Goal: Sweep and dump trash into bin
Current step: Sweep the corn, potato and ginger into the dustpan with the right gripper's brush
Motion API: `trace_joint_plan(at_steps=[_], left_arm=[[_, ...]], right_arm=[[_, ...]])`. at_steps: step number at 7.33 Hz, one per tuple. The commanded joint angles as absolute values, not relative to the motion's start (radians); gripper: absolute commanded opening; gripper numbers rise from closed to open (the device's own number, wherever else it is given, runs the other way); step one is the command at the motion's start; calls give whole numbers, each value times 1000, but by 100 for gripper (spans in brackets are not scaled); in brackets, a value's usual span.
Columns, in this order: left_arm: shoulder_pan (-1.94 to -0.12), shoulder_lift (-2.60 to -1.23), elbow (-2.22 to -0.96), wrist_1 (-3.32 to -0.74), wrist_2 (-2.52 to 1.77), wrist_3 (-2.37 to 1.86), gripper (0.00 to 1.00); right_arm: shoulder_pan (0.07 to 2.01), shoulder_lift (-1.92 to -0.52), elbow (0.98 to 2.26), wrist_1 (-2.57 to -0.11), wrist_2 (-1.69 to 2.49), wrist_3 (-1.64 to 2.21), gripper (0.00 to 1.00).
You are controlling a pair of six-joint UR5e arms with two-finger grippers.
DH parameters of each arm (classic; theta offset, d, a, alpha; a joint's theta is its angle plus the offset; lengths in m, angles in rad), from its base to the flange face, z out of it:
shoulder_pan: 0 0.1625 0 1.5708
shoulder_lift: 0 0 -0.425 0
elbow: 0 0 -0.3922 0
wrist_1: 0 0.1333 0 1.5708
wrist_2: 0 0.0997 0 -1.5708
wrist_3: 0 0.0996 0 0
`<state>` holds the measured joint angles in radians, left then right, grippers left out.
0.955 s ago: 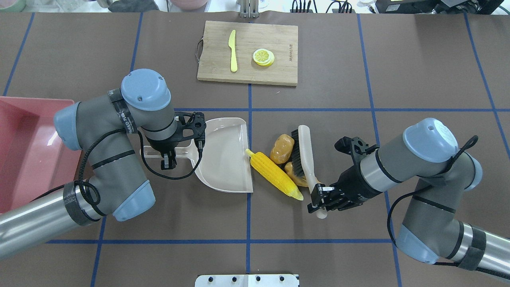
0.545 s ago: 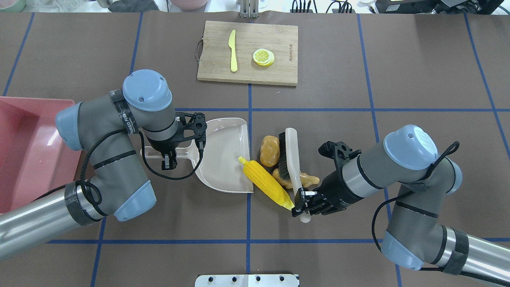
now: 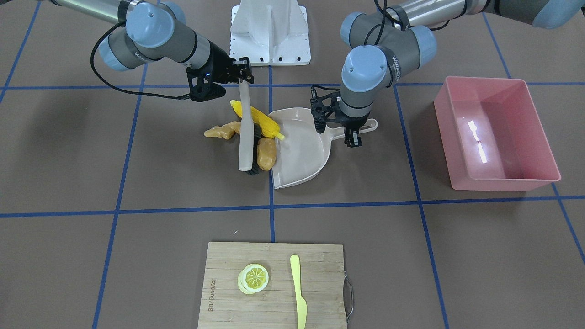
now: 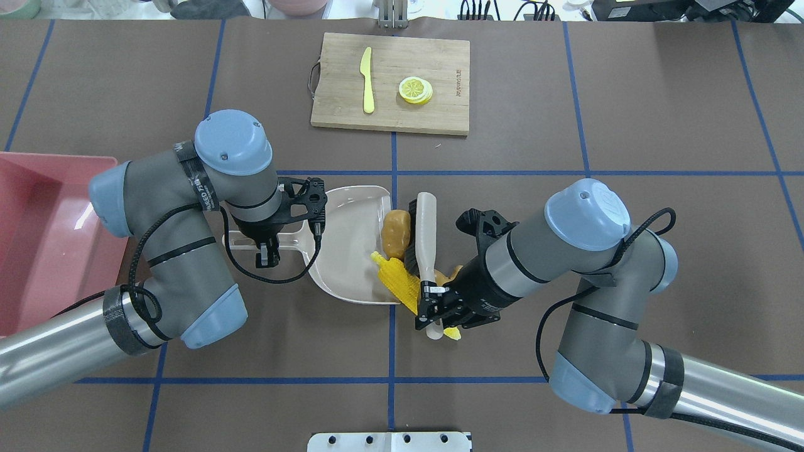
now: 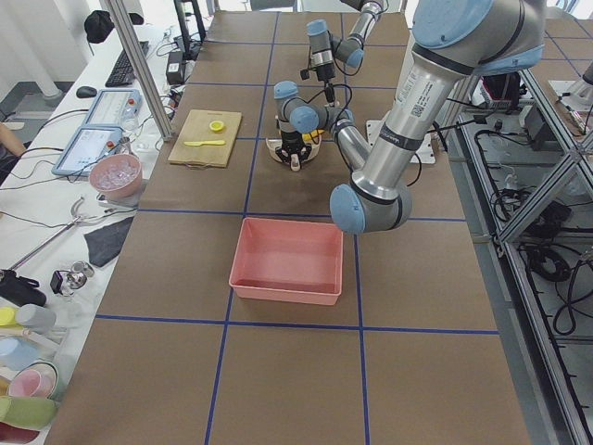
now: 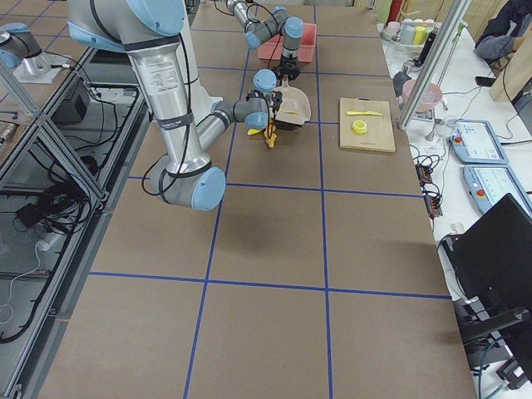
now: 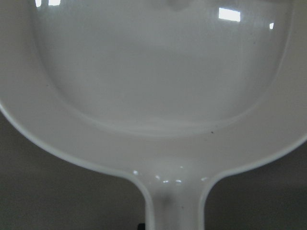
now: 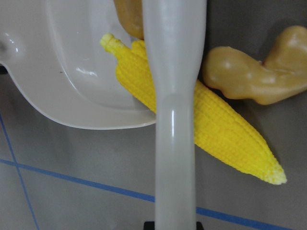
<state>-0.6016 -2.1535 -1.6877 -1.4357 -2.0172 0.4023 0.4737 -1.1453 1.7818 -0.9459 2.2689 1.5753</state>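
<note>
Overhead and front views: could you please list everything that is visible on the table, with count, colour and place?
corn cob: one, yellow, one end inside the dustpan, the rest on the table under the brush handle
potato: one, brown-yellow, at the dustpan's open edge, beside the bristles
ginger root: one, tan, on the table, on the brush's far side from the dustpan
brush: one, pale handle, black bristles
dustpan: one, beige, table centre
bin: one, pink, on the robot's left
cutting board: one, wooden, far edge
lemon slice: one, yellow, on the board
knife: one, pale yellow, on the board
left gripper: holds the dustpan handle
right gripper: holds the brush handle
</note>
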Motion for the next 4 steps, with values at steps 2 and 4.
trace_joint_plan(at_steps=[2,4], left_arm=[[-601,-2157,-1681,-1436,-2017,403,0],[-601,-2157,-1677,-1436,-2017,406,0]], right_arm=[[585,-1132,1815,-1027,2372,1574,0],[695,-1211,1853,-1019,2468,1543,0]])
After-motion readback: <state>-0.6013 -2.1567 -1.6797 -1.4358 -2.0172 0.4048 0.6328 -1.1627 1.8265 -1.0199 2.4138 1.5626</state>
